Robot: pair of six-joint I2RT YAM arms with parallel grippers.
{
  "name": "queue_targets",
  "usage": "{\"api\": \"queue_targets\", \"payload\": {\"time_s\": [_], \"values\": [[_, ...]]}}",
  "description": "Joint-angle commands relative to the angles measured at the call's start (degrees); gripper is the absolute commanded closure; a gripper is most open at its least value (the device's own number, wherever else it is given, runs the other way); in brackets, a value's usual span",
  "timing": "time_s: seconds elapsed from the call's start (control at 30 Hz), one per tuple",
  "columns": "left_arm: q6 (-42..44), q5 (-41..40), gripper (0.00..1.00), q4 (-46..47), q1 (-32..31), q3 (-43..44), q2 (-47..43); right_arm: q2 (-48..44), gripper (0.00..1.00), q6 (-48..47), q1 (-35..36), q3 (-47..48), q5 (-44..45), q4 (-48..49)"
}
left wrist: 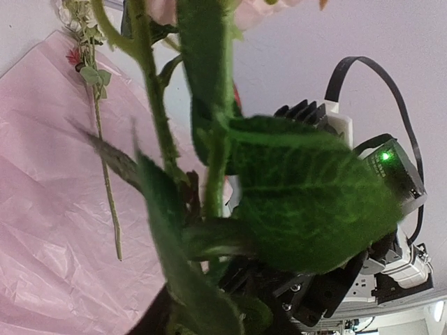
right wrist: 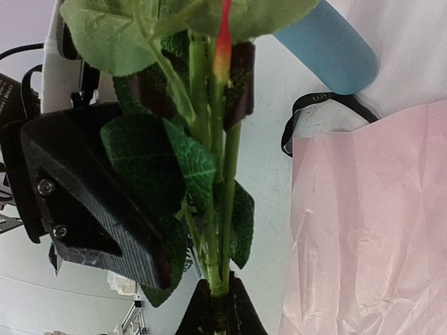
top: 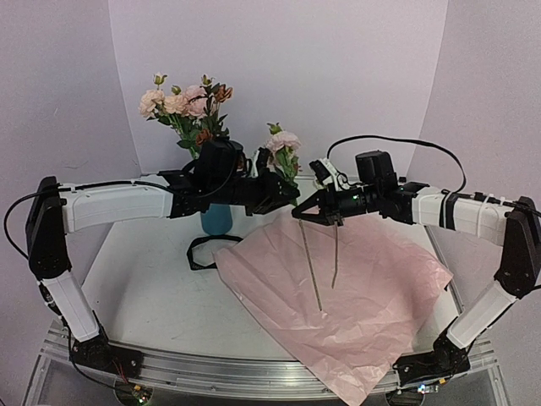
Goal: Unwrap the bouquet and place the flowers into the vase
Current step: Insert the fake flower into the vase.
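so the right tool [right wrist: 218,312] is clamping the flowers [top: 283,142] by the stems over the pink paper [top: 372,288]. The left tool [top: 286,193] is straddling them, can't tell if it's gripping. The vase [top: 216,220] is sitting near the desk's [top: 144,279] back edge.

Free over bare table [top: 139,288] near-left. Blocked at vase [top: 216,222] by left arm [top: 118,203], standing flowers [top: 188,106], ribbon [top: 201,251] in front; centre-right by paper [top: 363,296] and hanging stems [top: 311,271].
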Motion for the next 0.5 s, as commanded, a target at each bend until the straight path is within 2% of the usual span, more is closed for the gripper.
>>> {"api": "queue_targets", "payload": {"time_s": [0.0, 0.07, 0.17, 0.2, 0.37, 0.43, 0.47], "values": [[0.9, 1.7, 0.86, 2.3, -0.3, 3.2, 0.5, -1.1, 1.0, -0.1, 0.5, 2.4, -2.3, 2.6], [1.2, 1.7, 0.98, 2.3, -0.3, 3.1, 0.5, -1.2, 1.0, -0.1, 0.6, 2.3, -2.2, 2.5], [1.4, 1.4, 1.0, 2.2, -0.2, 2.7, 0.2, -1.3, 0.99, -0.1, 0.6, 2.1, -1.9, 2.6], [1.7, 1.3, 1.0, 2.1, -0.2, 2.6, 0.1, -1.4, 0.93, -0.2, 0.6, 1.9, -1.6, 2.5], [5.2, -1.0, 1.0, -1.9, -0.2, 2.6, -1.8, -2.8, 0.36, -0.6, 0.6, 0.1, 1.8, 2.3], [8.0, -2.8, 1.0, -5.9, -0.2, 3.1, -2.8, -3.4, 0.21, -1.2, 0.5, -0.4, 3.7, 1.7], [10.0, -3.8, 1.0, -7.9, -0.2, 3.2, -3.4, -3.7, 0.18, -1.5, 0.6, -0.5, 4.6, 1.2]]}}
